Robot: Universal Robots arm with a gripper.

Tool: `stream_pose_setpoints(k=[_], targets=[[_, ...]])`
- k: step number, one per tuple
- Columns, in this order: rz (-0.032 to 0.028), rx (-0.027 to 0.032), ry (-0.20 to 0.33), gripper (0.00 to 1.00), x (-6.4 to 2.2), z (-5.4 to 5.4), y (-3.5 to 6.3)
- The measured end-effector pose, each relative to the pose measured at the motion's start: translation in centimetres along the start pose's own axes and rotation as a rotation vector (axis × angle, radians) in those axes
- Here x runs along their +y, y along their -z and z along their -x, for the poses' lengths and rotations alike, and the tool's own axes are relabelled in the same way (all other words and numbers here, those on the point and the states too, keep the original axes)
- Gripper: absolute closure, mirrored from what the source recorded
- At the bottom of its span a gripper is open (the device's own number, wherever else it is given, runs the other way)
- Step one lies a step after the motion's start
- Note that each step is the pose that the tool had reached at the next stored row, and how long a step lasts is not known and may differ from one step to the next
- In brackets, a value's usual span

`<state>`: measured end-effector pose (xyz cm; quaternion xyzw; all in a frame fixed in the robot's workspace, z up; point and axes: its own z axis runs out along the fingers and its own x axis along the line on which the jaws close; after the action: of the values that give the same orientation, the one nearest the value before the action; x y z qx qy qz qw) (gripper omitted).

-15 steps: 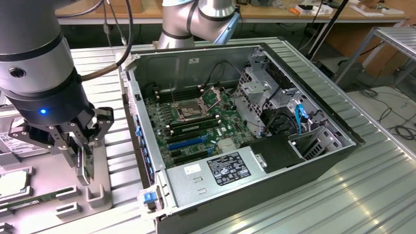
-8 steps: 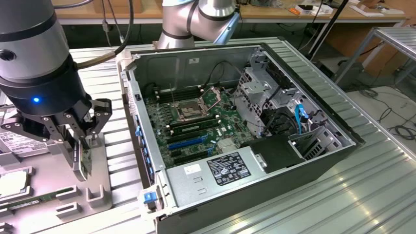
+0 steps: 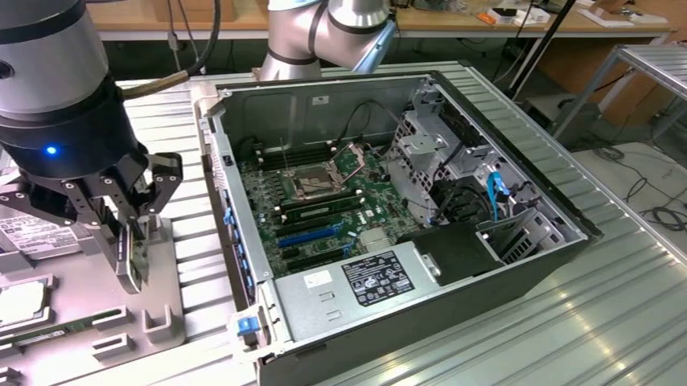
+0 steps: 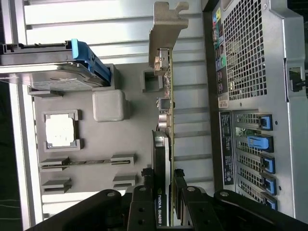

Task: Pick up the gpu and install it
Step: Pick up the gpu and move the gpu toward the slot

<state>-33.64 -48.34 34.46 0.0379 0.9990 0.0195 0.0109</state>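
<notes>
Your jaws clamp the graphics card (image 4: 163, 144) edge-on, its silver bracket (image 4: 166, 29) at the end far from them; a grey tray (image 4: 130, 139) lies one side, the computer case (image 4: 260, 72) the other.

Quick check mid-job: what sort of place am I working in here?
Most likely a robotics lab bench set up for PC assembly: an open computer case on a ribbed metal table, a grey parts fixture beside it, and cluttered wooden workbenches behind.
</notes>
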Motion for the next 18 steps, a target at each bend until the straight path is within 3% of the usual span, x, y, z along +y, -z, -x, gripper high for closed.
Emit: stream_pose_setpoints(k=[5,18], targets=[[0.0000,0.0001,0.000,0.73,0.05,0.0,1.17],[0.0000,0.0001,0.000,0.73,0.12,0.1,3.11]])
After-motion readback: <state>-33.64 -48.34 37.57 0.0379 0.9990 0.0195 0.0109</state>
